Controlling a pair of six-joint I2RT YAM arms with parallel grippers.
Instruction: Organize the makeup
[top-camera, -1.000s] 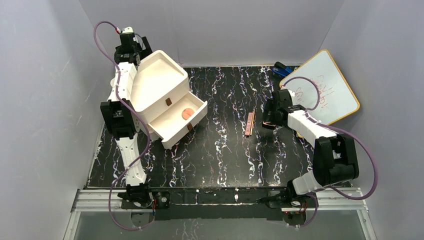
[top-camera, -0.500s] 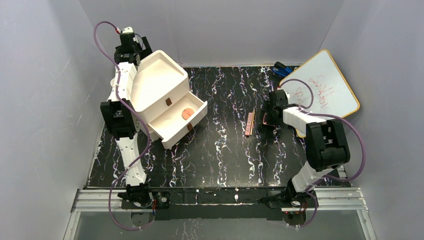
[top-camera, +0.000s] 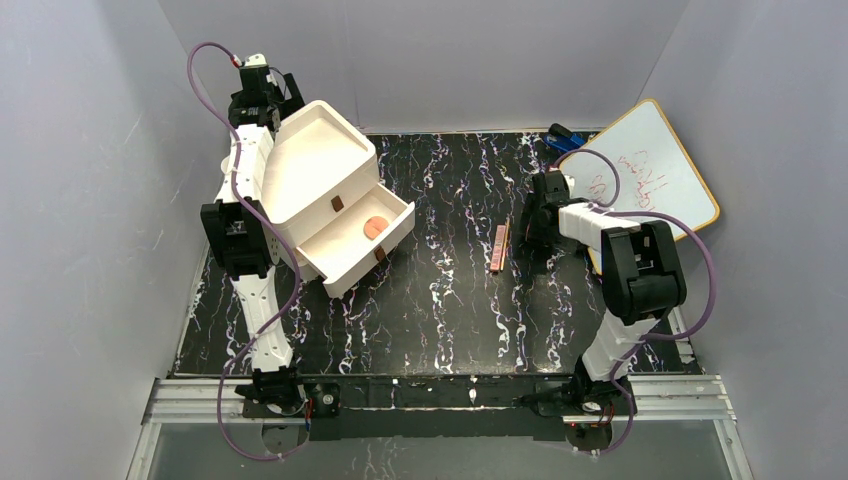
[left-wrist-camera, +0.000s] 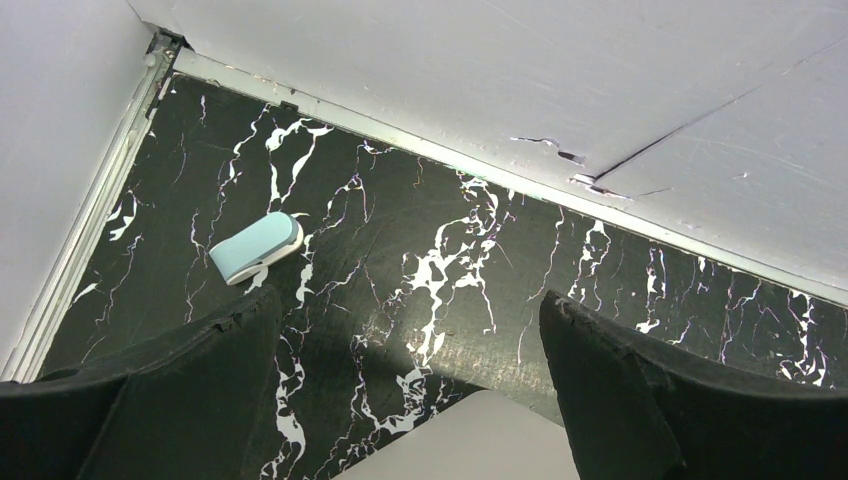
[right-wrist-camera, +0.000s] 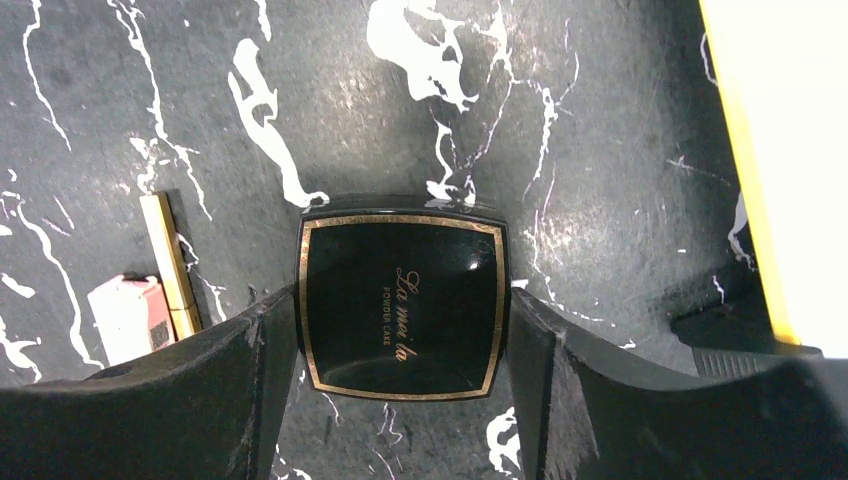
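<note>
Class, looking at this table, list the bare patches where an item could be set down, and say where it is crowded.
Free: the wide marble stretch between the open drawer and the makeup sticks, and the near strip between the two arms. Crowded: the right side, where the right gripper straddles the powder compact between sticks and whiteboard.

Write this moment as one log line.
right gripper straddles compact, grip unclear | left gripper open, empty | disc in drawer
</note>
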